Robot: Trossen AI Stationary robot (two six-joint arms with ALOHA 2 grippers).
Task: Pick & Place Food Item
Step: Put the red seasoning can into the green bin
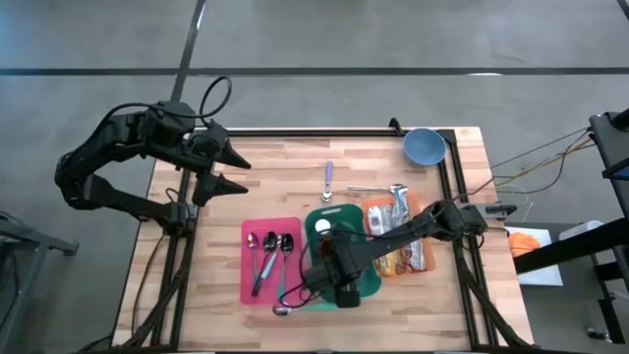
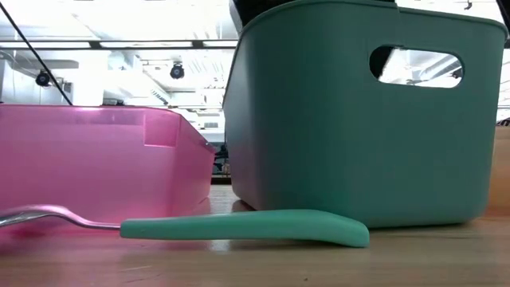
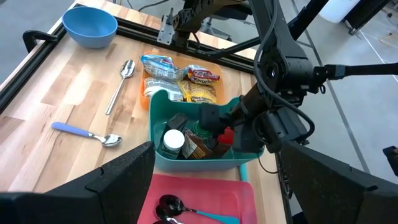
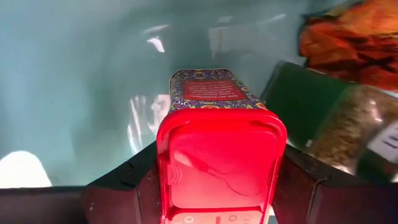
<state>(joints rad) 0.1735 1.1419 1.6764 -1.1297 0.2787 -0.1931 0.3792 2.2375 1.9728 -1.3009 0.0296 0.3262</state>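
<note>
My two arms are matte black, jointed, with rounded housings. Black cables loop off the left arm (image 1: 128,157). The left gripper (image 1: 231,172) ends in pointed dark fingers.

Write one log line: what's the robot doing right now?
right gripper: shut on red-lidded tin, inside teal bin | left gripper: open, waiting at table's left edge

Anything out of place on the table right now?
A few things: a green-handled spoon lies loose on the table in front of the pink tray, while three others sit inside it. A purple-handled spoon and a silver spoon also lie loose on the table. The right gripper holds a red-lidded tin inside the green bin; left gripper waits open.
</note>
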